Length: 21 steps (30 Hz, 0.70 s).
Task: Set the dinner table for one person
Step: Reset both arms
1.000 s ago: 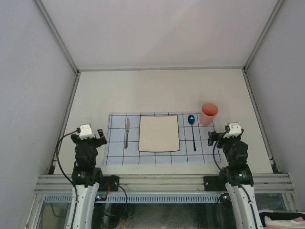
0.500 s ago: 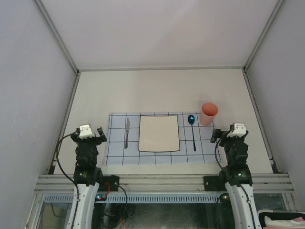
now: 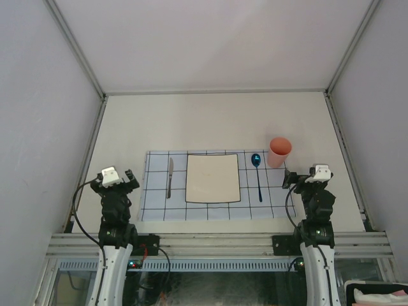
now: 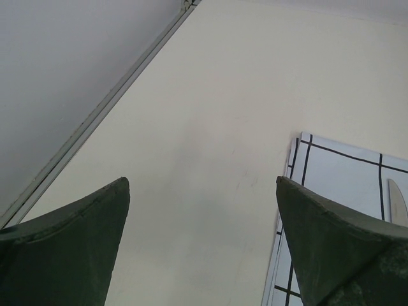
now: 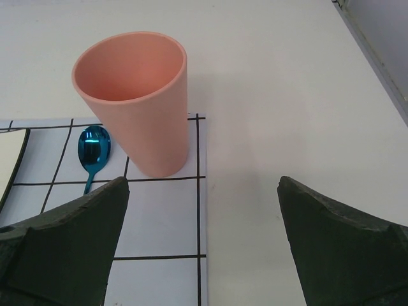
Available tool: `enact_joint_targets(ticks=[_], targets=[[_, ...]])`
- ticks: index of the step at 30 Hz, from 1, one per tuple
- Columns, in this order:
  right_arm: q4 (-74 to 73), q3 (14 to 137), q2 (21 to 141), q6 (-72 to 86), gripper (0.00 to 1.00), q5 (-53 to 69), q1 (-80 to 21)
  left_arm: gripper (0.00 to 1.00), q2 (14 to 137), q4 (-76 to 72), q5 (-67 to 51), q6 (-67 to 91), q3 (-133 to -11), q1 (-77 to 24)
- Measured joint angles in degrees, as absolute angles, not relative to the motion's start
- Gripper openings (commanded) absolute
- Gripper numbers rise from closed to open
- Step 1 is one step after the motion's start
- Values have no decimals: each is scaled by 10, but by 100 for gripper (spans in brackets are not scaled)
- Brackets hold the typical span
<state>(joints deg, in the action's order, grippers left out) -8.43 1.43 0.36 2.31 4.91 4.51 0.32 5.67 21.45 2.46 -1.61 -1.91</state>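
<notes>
One flat off-white rectangular table (image 3: pixel 210 121), grey rails (image 3: pixel 89 153) and pale walls (image 3: pixel 38 127) at its edges, spreads under and ahead of left jaws and right jaws, both gaping empty; blue grid cloth (image 3: pixel 155 197) lies on its near middle.

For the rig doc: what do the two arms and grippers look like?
Left arm and right arm: black jointed links on white lower segments, white camera block at each wrist, black cable looping alongside. Fingers: dark green tapered wedges.

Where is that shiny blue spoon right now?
In the top view, the blue spoon lies on the gridded cloth, right of the square plate, its bowl just left of the pink cup.
</notes>
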Motion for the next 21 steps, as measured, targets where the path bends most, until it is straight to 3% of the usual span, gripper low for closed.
enact_joint_targets(ticks=[21], targets=[[-75, 10, 4, 26, 100, 44, 46, 100, 3, 52, 209, 24, -14, -19]])
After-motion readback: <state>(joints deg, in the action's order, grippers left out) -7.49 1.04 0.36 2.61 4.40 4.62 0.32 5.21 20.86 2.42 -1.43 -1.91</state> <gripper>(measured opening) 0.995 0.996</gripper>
